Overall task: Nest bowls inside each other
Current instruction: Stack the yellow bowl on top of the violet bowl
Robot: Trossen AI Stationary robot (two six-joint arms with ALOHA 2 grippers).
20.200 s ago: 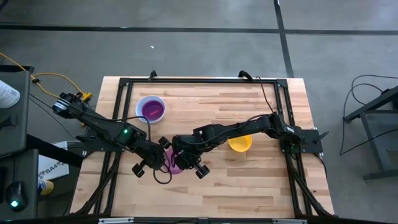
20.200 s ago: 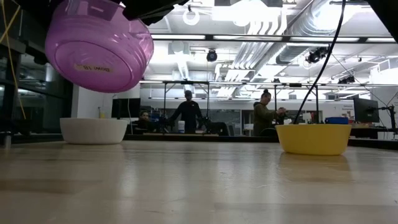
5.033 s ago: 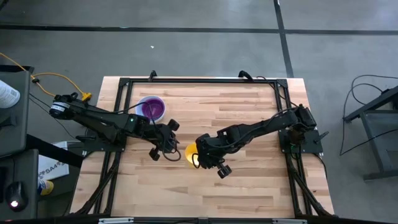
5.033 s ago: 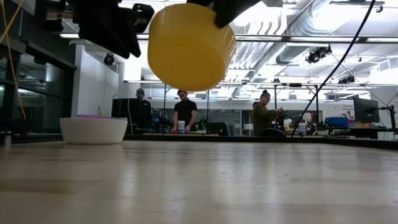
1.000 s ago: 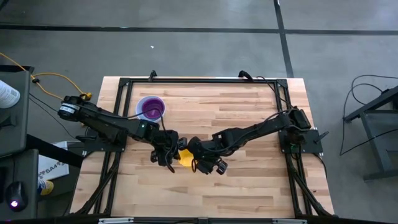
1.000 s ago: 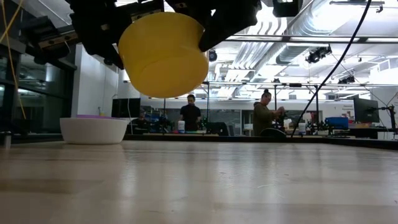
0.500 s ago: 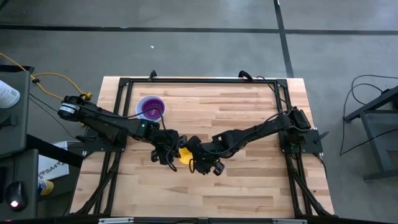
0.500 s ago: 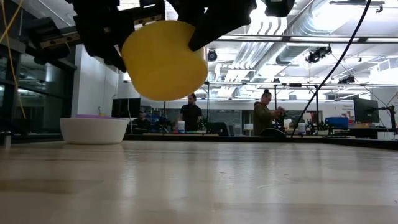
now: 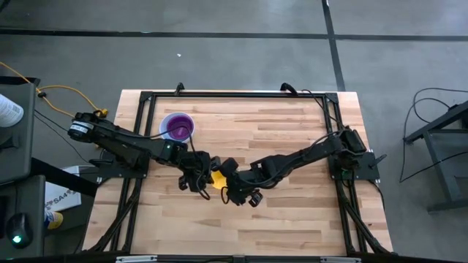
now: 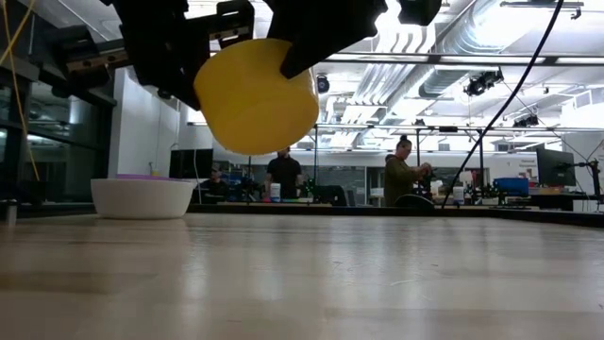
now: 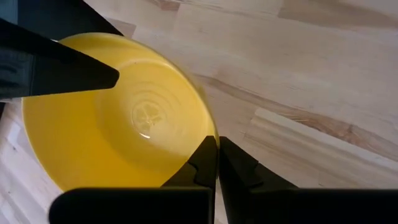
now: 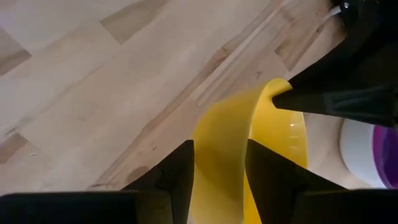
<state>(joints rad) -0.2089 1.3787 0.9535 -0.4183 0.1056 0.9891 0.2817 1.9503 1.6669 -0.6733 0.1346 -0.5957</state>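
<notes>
The yellow bowl point(image 10: 255, 94) is a plain, even yellow inside and out, with faint concentric rings on its inner floor. The white bowl point(image 10: 142, 198) carries a purple bowl point(image 9: 178, 128) nested within it. Both hands, left hand point(image 9: 197, 177) and right hand point(image 9: 232, 180), are black. The worktop point(image 9: 292, 139) is pale wood in light and tan planks, framed in black.

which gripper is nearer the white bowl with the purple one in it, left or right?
Left. The left gripper sits just in front of the white bowl, pinching the yellow bowl. The right gripper is on the yellow bowl's far side, farther off.
</notes>
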